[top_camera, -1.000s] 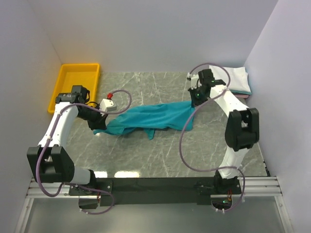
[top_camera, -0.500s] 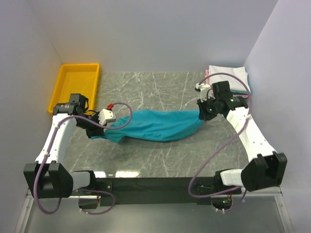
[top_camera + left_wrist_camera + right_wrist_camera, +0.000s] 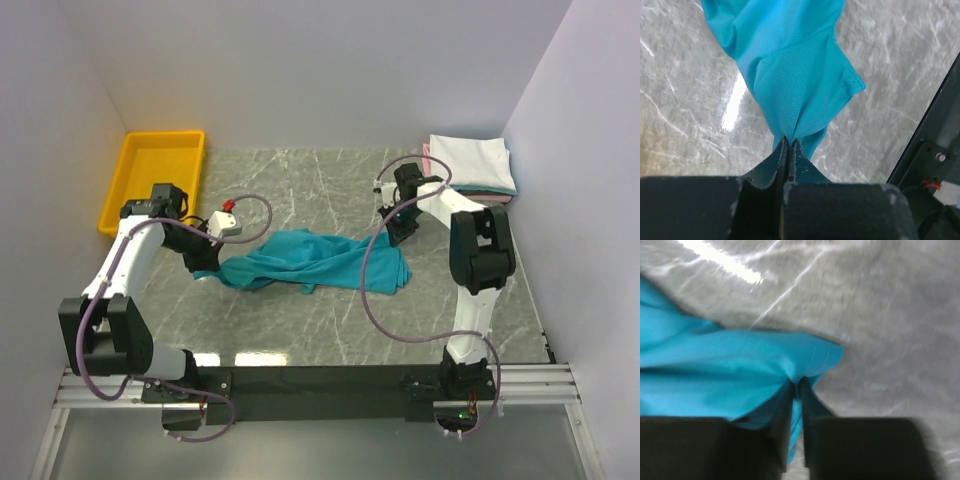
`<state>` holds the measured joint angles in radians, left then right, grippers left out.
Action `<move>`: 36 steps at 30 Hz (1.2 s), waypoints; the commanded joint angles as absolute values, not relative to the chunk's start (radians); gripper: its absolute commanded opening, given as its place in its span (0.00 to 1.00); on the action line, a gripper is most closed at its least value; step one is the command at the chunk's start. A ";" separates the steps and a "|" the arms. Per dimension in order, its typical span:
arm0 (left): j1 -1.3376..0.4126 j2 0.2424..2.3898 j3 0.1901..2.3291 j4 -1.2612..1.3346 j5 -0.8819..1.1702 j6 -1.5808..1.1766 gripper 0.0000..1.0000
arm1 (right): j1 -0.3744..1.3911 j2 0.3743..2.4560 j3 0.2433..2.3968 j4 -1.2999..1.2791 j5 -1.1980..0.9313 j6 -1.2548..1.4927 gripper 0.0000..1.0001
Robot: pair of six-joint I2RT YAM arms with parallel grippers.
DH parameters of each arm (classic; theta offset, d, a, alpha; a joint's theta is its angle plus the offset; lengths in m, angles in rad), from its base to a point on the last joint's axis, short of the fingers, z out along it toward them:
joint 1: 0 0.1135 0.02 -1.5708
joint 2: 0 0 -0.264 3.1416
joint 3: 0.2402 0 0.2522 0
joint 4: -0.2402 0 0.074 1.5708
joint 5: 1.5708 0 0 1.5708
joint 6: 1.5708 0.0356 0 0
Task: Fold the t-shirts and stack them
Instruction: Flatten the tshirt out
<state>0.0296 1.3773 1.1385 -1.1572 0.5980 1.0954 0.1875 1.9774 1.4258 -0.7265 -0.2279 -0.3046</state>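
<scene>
Both ends of the teal t-shirt [image 3: 310, 262] are pinched tight, left gripper [image 3: 789, 145] clamping one edge and right gripper [image 3: 797, 385] a corner; the cloth lies crumpled between them on the marble table [image 3: 300, 180], folded stack [image 3: 470, 165] far right.

White links, black joint housings on left arm [image 3: 122, 262] and right arm [image 3: 468, 318]. Mauve cables [image 3: 368, 290] loop off both. Red plug [image 3: 230, 207] at left wrist. Matte black fingers on left pincer [image 3: 788, 143], white-flecked, and right pincer [image 3: 797, 385]. Green light [image 3: 467, 408] at right base.
</scene>
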 commanded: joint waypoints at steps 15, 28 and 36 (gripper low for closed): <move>0.032 1.514 1.239 -1.104 0.712 0.937 0.01 | 0.316 1.370 1.111 -0.821 -0.235 -0.512 0.26; 0.032 1.539 1.258 -1.097 0.693 0.908 0.01 | 0.531 1.500 0.881 -0.546 -0.018 -0.448 0.29; 0.032 1.539 1.235 -1.077 0.669 0.908 0.01 | 0.548 1.569 0.867 -0.532 -0.067 -0.425 0.32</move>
<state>0.0296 1.5364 1.2182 -1.0977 0.6609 0.9176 0.5362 1.5585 0.8753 -0.5762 -0.0643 -0.4400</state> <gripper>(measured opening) 0.027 0.306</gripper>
